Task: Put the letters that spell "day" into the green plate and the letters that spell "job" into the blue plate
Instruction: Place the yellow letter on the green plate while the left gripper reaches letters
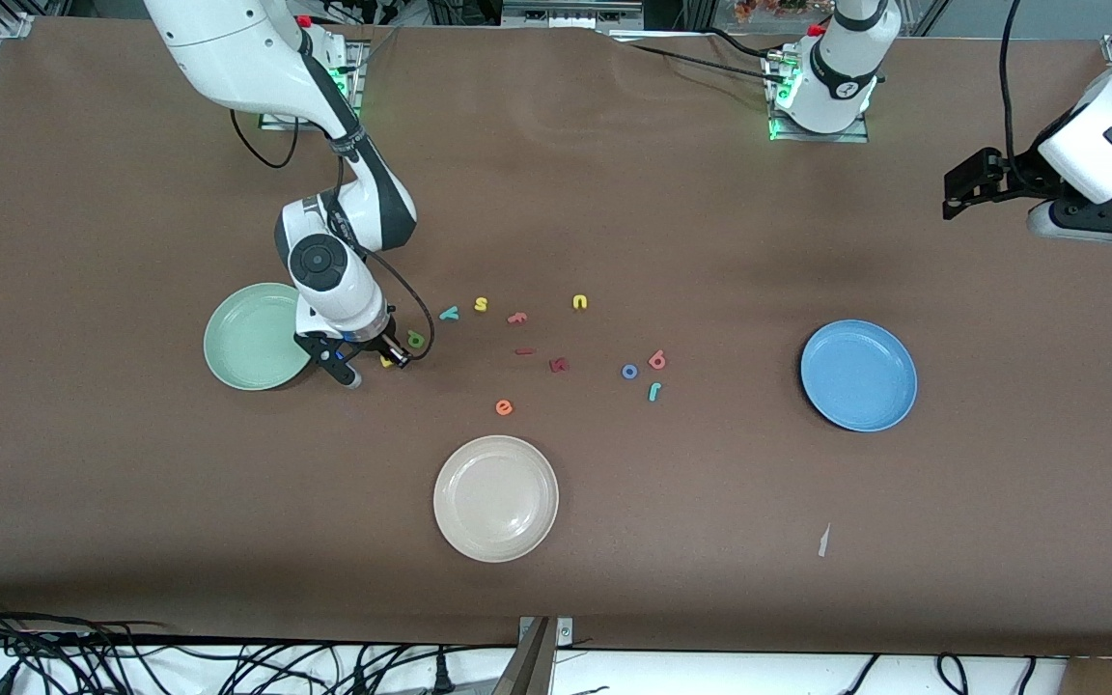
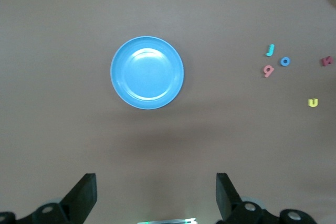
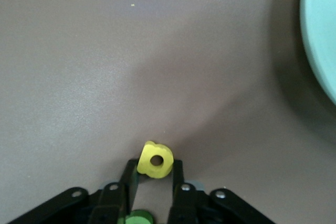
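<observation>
The right gripper is set low at the bench, just beside the rim of the green plate; its jaws are clenched on the yellow a, which is seen pinched between the two fingers in the right wrist view. The olive-green d lies on the bench close by the gripper, and the teal y a little farther from the front camera; neither is in a plate.

The left gripper is held high over the left arm's end of the bench and waits; its jaws are released and spread wide, with nothing between them. The blue plate lies under it, with bare bench all round its rim; the blue o, the pinkish-red b and the teal j are grouped near one another, well apart from that plate.

A cream plate is set nearest the front camera; a yellow s, a yellow u and an orange e are scattered between the plates.
</observation>
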{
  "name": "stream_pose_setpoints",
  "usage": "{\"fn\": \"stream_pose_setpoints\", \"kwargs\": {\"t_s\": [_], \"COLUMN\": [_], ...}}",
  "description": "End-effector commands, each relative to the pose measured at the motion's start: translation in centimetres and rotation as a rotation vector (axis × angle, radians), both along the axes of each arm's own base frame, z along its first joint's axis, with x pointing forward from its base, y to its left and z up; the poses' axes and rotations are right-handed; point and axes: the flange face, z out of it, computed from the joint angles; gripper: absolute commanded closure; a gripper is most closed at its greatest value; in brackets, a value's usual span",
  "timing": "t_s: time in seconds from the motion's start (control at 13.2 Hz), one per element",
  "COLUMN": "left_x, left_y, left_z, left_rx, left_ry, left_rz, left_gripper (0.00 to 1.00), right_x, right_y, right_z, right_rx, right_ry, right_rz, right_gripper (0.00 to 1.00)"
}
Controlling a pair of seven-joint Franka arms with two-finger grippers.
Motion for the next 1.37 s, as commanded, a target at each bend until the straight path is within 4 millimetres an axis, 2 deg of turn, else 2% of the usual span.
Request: {"fn": "stream_pose_setpoints", "kwargs": {"t_s": [0.0, 0.08, 0.23, 0.38, 0.46, 0.68, 0.76, 0.91, 0.99, 1.06, 1.14, 1.29], "left_x": [2.3, 3.3, 4.5, 6.4, 6.9, 7.6, 7.7, 7.7, 7.6, 7.1, 7.2, 6.9], "left_y": [-1.5, -2.5, -7.3, -11.0, -13.2, -17.2, -18.6, -21.5, -23.0, -24.9, -25.2, -26.7], "left_z": [-1.0, -2.9, -5.3, -8.9, -11.0, -16.6, -18.5, -22.5, -25.2, -29.0, -30.2, -31.3], "left_rx": [-0.091, -0.132, -0.138, -0.135, -0.133, -0.118, -0.112, -0.1, -0.087, -0.069, -0.058, -0.058], "left_ry": [-0.036, -0.017, -0.035, -0.063, -0.061, -0.027, -0.014, 0.001, 0.007, 0.029, 0.029, 0.011], "left_rz": [-0.019, -0.019, -0.087, -0.127, -0.153, -0.2, -0.217, -0.253, -0.272, -0.294, -0.301, -0.32], "left_gripper": [0.0, 0.0, 0.0, 0.0, 0.0, 0.0, 0.0, 0.0, 0.0, 0.0, 0.0, 0.0], "right_x": [0.8, 1.3, 1.8, 2.1, 2.2, 2.2, 1.4, -0.7, -1.9, -3.0, -3.8, -4.0], "right_y": [-0.2, -0.6, -1.6, -3.3, -5.4, -11.6, -13.6, -18.0, -19.1, -20.2, -20.9, -21.0], "right_z": [0.4, 0.8, 2.1, 4.7, 5.6, 7.6, 7.4, 5.7, 4.9, 4.1, 3.4, 3.1], "right_rx": [-0.002, -0.005, -0.022, -0.044, -0.066, -0.091, -0.089, -0.087, -0.085, -0.085, -0.085, -0.078], "right_ry": [-0.016, -0.014, 0.0, 0.036, 0.077, 0.134, 0.158, 0.17, 0.165, 0.179, 0.199, 0.21], "right_rz": [-0.008, -0.012, -0.011, 0.037, 0.072, 0.18, 0.202, 0.21, 0.227, 0.218, 0.207, 0.192], "right_gripper": [0.89, 0.88, 0.88, 0.87, 0.86, 0.85, 0.85, 0.85, 0.85, 0.84, 0.78, 0.06]}}
